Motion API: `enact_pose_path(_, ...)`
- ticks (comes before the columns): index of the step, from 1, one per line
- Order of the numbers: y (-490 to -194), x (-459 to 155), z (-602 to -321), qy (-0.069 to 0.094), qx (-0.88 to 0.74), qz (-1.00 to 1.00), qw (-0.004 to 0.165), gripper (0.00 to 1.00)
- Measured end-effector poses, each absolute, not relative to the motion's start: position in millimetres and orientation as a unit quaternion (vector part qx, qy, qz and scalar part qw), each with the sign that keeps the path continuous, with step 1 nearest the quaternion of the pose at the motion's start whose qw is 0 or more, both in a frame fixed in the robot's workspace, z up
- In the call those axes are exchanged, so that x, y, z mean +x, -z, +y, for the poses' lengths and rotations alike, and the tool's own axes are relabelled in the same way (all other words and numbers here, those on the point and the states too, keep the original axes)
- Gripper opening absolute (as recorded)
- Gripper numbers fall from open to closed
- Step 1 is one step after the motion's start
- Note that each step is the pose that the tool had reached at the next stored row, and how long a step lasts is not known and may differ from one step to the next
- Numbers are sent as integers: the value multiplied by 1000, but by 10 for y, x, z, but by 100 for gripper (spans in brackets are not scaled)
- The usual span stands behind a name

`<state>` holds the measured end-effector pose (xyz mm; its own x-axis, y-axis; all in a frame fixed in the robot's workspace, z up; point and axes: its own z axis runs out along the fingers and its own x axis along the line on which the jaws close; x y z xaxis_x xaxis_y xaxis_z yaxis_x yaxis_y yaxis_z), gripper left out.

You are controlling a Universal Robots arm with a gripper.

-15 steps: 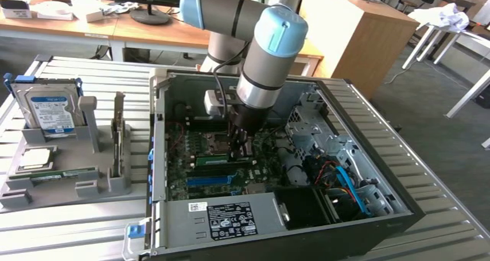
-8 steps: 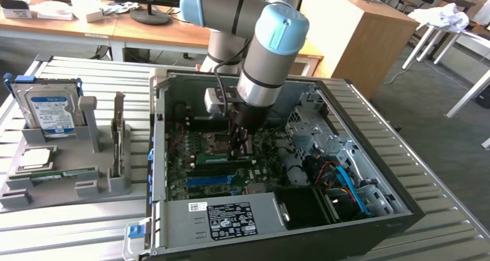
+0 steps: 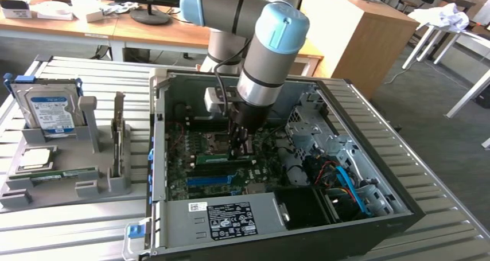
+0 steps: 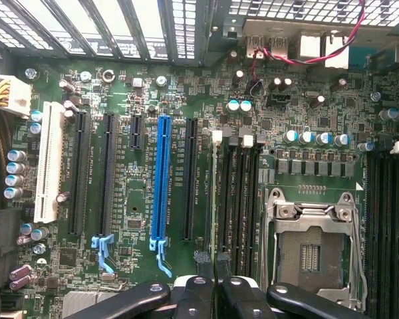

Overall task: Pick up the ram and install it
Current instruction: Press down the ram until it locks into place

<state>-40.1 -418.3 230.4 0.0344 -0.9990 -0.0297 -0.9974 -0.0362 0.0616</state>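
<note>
The pincer (image 4: 209, 282), clenched on the ram (image 4: 211, 199), stood it edge-on over a motherboard (image 4: 133, 80) slot (image 4: 234, 193); any misalignment risked bending it there.

You have even, bright daylight across the bench (image 3: 69, 226), a darker shadowed computer case (image 3: 398, 215) interior, soft focus in the exterior view, and a sharp, evenly lit motherboard (image 4: 146, 86) without glare.
</note>
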Motion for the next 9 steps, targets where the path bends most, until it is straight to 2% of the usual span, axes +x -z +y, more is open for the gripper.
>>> enact_pose_path(9,-2288,-404,-4172,32,719,-695,12,12)
